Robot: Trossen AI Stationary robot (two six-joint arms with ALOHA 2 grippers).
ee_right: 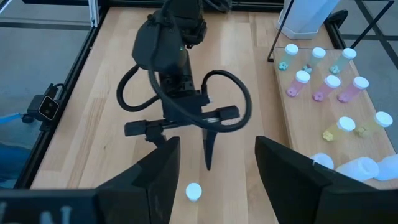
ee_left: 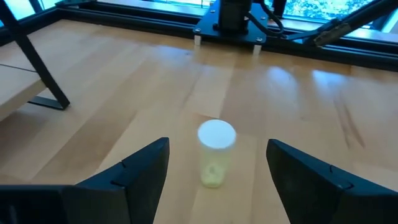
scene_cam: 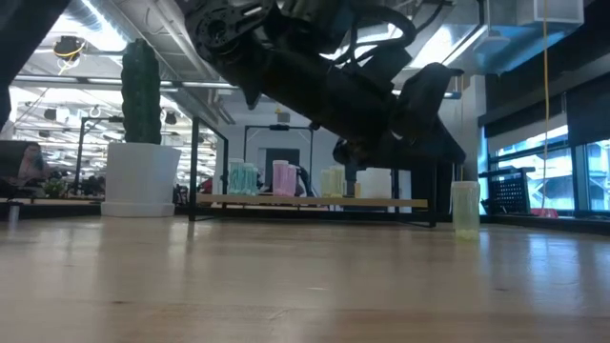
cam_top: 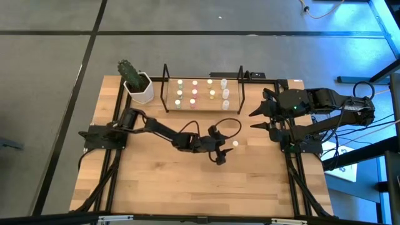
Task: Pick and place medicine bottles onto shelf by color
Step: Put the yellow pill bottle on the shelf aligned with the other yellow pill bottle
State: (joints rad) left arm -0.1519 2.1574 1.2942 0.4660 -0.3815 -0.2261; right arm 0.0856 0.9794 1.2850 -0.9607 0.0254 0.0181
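One small medicine bottle (ee_left: 216, 155) with a white cap and a pale yellowish body stands upright on the wooden table, right of centre (cam_top: 235, 144). My left gripper (cam_top: 225, 149) hangs low just short of it. It is open, one finger (ee_left: 143, 177) on each side of the bottle's line, and touches nothing. Several more bottles (cam_top: 209, 94) stand in rows by colour on the shelf (cam_top: 203, 107) at the table's far side. My right gripper (cam_top: 253, 120) waits open and raised at the table's right edge.
A white pot with a cactus (cam_top: 139, 86) stands at the far left, beside the shelf. Black rails (cam_top: 119, 125) run along both table sides. Bare wood lies all around the lone bottle (scene_cam: 465, 210) and toward the near edge.
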